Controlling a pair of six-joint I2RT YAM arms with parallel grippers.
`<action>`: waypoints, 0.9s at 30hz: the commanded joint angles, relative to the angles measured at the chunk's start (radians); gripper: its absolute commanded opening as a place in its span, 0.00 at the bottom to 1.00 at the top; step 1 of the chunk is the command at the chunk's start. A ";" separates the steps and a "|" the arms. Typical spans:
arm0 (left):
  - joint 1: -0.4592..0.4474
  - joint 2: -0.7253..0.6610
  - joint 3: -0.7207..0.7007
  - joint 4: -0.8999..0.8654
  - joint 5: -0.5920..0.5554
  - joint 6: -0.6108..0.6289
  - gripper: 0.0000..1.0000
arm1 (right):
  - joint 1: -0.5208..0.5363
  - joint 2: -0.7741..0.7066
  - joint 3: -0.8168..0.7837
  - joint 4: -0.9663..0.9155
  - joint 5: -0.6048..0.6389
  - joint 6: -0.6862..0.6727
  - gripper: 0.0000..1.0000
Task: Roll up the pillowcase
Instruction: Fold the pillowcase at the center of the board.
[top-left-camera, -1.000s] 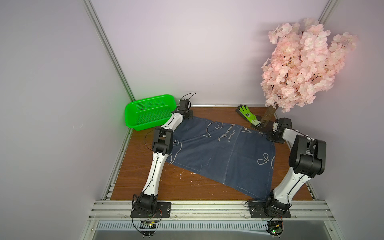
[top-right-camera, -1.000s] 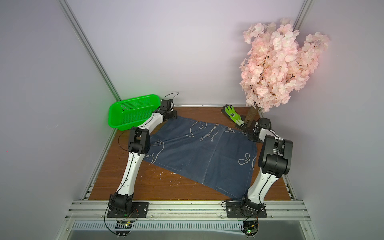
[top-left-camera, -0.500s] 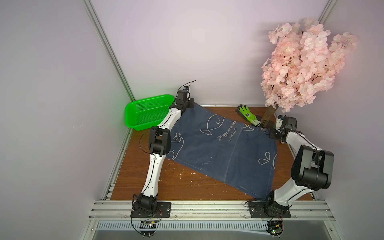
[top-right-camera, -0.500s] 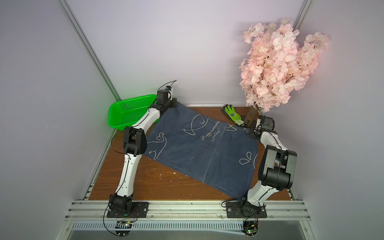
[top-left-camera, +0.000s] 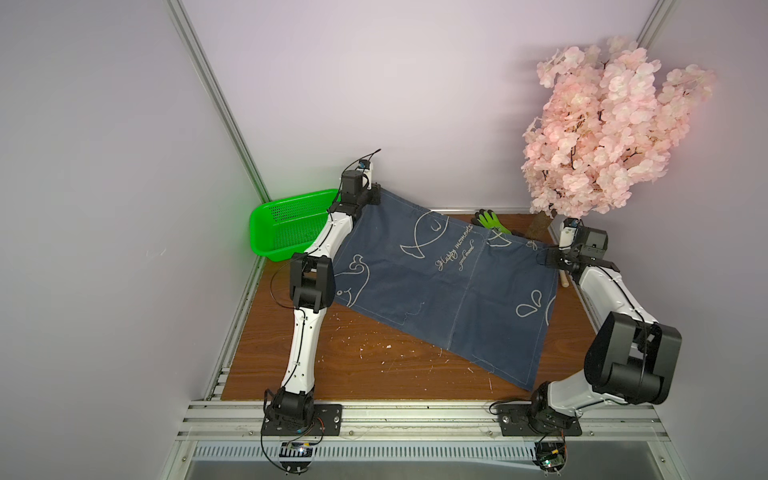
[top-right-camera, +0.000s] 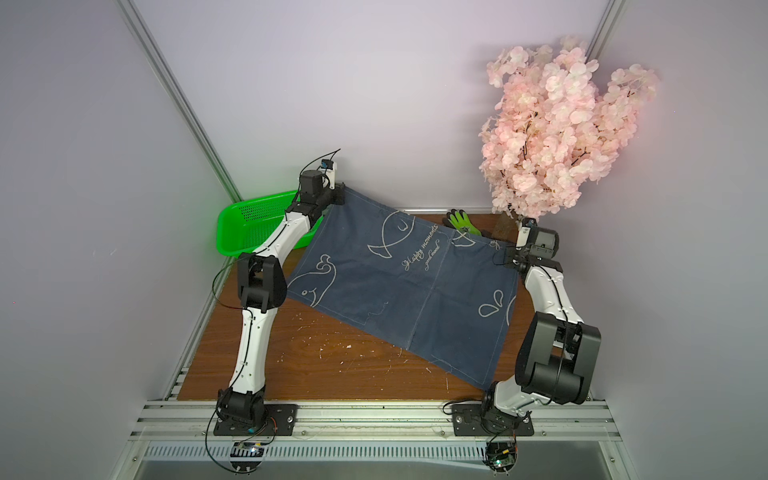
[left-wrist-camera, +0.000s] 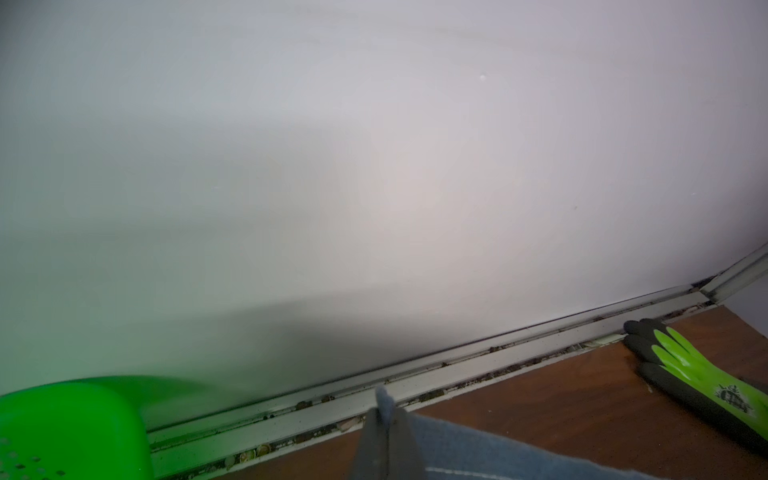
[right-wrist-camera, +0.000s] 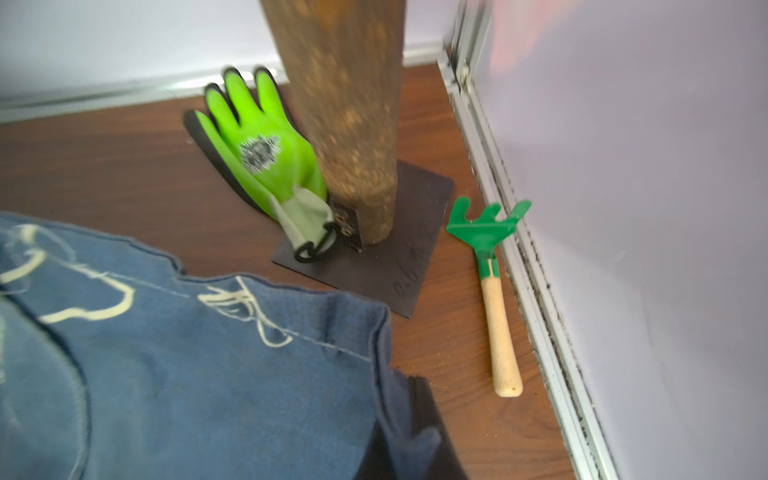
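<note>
The dark blue pillowcase (top-left-camera: 436, 299) (top-right-camera: 395, 291), with white whale and fish outlines, hangs stretched between both grippers in both top views. Its near edge lies on the wooden table (top-left-camera: 374, 365). My left gripper (top-left-camera: 376, 195) (top-right-camera: 341, 194) is shut on the far left corner, raised close to the back wall. In the left wrist view a tip of the pillowcase (left-wrist-camera: 384, 401) pokes out between the closed fingers (left-wrist-camera: 370, 440). My right gripper (top-left-camera: 548, 257) (top-right-camera: 508, 259) is shut on the far right corner, lower down. In the right wrist view the pillowcase (right-wrist-camera: 208, 374) folds into the dark fingers (right-wrist-camera: 428, 415).
A green basket (top-left-camera: 286, 224) sits at the back left, under the left arm. A green-and-black glove (top-left-camera: 490, 220) (right-wrist-camera: 257, 149) lies by the trunk (right-wrist-camera: 345, 104) of a pink blossom tree (top-left-camera: 602, 124). A small green rake (right-wrist-camera: 498, 311) lies along the right wall.
Both grippers have lifted the pillowcase's far edge off the table. The left one rose higher and toward the back wall. The cloth is now stretched taut and shows more of its outlines.
</note>
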 joint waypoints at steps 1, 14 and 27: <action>0.033 -0.038 0.006 0.090 0.064 0.016 0.00 | -0.016 -0.082 0.016 0.028 -0.009 -0.055 0.08; 0.019 -0.045 -0.024 0.262 0.163 0.022 0.00 | -0.029 -0.231 -0.095 0.141 -0.013 -0.143 0.07; 0.047 -0.358 -0.576 0.369 0.216 0.195 0.00 | 0.080 -0.482 -0.308 -0.070 0.119 -0.423 0.08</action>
